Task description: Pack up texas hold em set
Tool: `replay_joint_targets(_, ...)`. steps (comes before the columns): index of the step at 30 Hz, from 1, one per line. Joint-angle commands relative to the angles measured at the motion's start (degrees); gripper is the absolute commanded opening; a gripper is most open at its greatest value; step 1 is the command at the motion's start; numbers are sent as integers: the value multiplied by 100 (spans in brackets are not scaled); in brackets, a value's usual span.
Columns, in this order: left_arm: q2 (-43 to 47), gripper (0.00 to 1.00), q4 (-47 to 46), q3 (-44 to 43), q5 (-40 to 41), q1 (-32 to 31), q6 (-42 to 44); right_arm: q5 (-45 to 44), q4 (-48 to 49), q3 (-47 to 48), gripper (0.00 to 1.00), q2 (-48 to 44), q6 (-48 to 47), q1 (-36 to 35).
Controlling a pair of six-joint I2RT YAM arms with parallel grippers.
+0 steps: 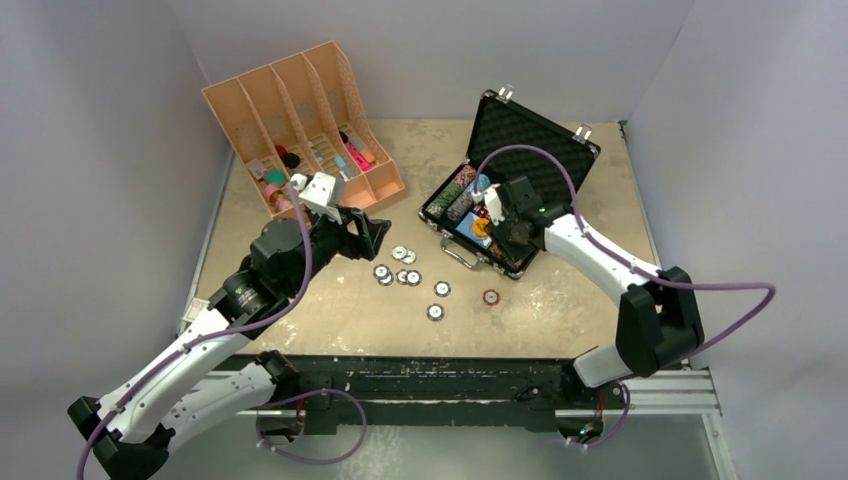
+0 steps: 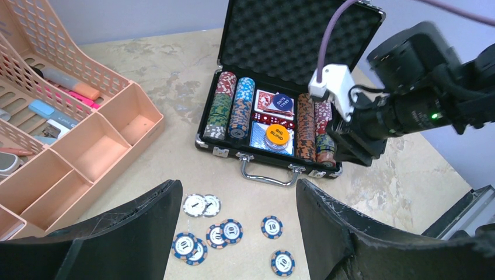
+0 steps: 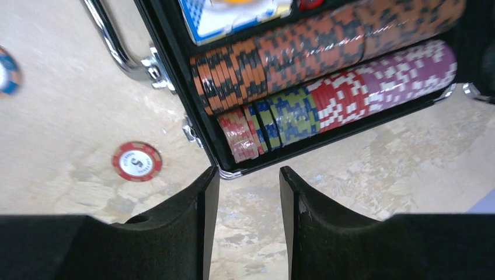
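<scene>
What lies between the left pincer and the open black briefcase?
Loose blue-striped and white round poker chips on the beige tabletop, short of the black briefcase's silver handle; clearest in the left wrist view.

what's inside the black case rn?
Rows of chips, two card decks, red dice, with an orange button and a dark blue button on the decks. Foam lines the lid. Anything beneath the decks and chips is covered.

Blurred blue chip (image 3: 5,70) cut by left edge, organiser (image 2: 87,154) cropped
</scene>
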State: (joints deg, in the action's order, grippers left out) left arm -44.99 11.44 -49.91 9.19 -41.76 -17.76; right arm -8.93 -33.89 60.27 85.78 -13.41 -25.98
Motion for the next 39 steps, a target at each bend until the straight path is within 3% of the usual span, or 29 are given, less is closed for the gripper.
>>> replay_joint_targets(1, 76, 71, -251, -6, -37, -10, 35, 380, -24, 602, 46, -523, 460, 22)
replay_joint_targets(4, 70, 71, -290, -2, -33, -13, -35, 462, -41, 840, 47, -654, 908, 14)
replay_joint_targets(9, 48, 71, -345, -5, 107, -17, -219, 221, -184, 1211, 46, -513, 2440, 18)
replay_joint_targets(15, 34, 74, -273, -19, 474, -10, -450, 280, 15, 620, 47, -560, 3698, -105)
replay_joint_targets(24, -36, 74, -230, 77, 461, -12, -602, -573, 75, -398, 47, -667, 5708, -1054)
replay_joint_targets(30, 27, 74, -273, 163, 460, -12, -588, -475, 174, -976, 49, -899, 6046, -1067)
replay_joint_targets(39, 56, 74, -265, 184, 439, -11, -587, -151, 216, -903, 54, 17, 6017, -1060)
